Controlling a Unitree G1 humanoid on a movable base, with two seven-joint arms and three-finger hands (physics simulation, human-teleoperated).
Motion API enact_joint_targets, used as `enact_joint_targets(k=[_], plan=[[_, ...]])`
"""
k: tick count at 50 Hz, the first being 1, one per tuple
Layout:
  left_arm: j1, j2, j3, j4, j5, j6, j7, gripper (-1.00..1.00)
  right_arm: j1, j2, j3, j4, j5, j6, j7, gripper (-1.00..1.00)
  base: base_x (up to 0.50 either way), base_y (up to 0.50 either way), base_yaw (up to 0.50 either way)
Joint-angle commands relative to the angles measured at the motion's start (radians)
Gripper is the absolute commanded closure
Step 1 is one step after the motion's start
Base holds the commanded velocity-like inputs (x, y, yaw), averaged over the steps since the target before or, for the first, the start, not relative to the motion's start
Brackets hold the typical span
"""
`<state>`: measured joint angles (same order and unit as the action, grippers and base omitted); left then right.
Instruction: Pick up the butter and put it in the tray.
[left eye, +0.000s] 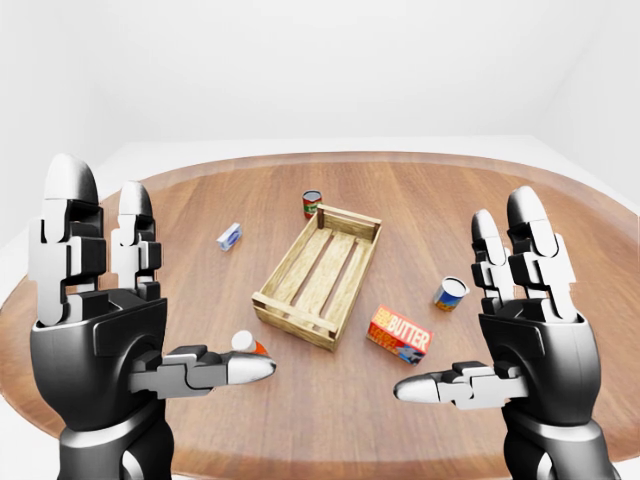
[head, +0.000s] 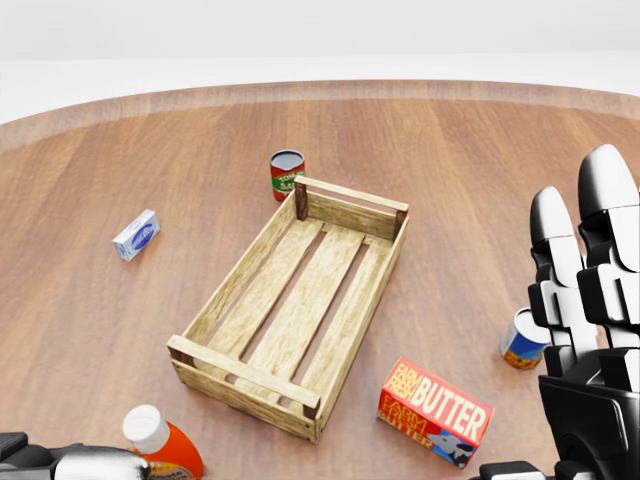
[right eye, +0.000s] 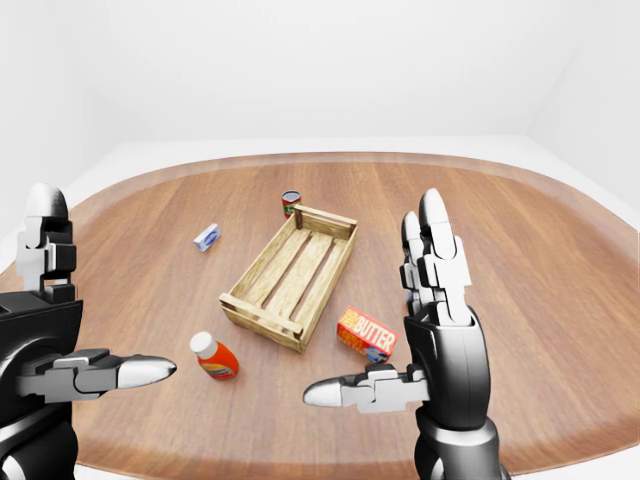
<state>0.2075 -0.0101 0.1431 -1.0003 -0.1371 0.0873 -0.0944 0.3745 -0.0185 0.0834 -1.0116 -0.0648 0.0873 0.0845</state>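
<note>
Holding both hands up spread wide and empty, the right hand (left eye: 525, 330) and left hand (left eye: 100, 320) hadn't reached the butter (head: 435, 411) lying just beside the tray (head: 255, 385) yet, guessing approach.

Left hand (left eye: 110, 330) and right hand (left eye: 525, 330) alike: glossy dark grey palms and wrists, blocky white-and-black segmented fingers (left eye: 65, 235) with rounded black tips.

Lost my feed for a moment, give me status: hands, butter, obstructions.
Left hand and right hand open, empty. Butter on table beside tray, untouched. Blue can near it; path clear.
</note>
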Motion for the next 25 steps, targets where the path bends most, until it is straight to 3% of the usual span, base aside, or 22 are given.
enact_joint_targets(k=[1, 5, 17, 25], plan=[[-0.057, 0.003, -0.015, 0.128, 0.019, 0.0, 0.036, -1.0, -0.052, -0.004, 0.0, 0.115, -0.01, 0.0, -0.013, -1.0, 0.0, 0.5, 0.0], [-0.056, 0.003, -0.016, 0.127, 0.019, 0.0, 0.037, -1.0, -0.06, 0.008, -0.01, 0.116, 0.004, 0.0, -0.026, -1.0, 0.0, 0.41, 0.0], [-0.055, 0.003, -0.018, 0.128, 0.019, 0.0, 0.036, -1.0, -0.067, 0.006, -0.029, 0.095, 0.027, 0.0, -0.026, -1.0, 0.0, 0.0, 0.0], [-0.053, 0.003, -0.02, 0.132, 0.022, 0.0, 0.036, -1.0, -0.061, 0.012, -0.036, 0.097, 0.013, 0.0, -0.021, -1.0, 0.45, -0.01, 0.0]])
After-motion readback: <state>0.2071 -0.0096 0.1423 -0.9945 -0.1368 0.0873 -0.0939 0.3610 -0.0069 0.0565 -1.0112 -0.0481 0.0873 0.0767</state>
